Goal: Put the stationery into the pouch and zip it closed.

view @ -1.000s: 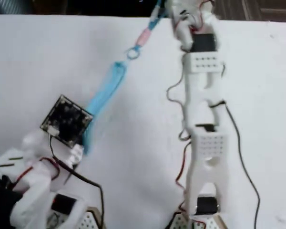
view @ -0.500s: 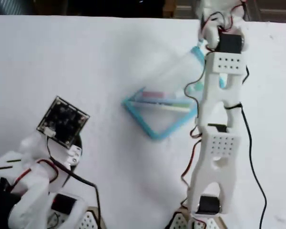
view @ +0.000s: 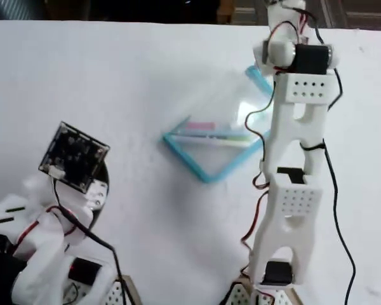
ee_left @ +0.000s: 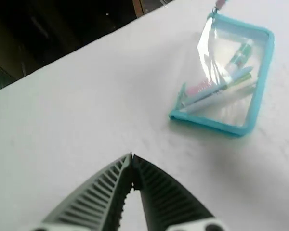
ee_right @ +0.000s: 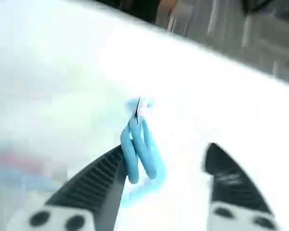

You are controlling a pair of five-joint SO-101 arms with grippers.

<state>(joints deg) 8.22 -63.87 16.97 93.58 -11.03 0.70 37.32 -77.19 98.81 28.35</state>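
Pouch (view: 219, 136) lies flat on the table (view: 114, 76) with pens (view: 216, 132) inside, right gripper (ee_right: 166, 149) spread wide with the blue loop (ee_right: 139, 149) against one finger, left gripper (ee_left: 132, 156) pinched shut on nothing, well apart; risk: loop snags that finger, dragging the pouch.
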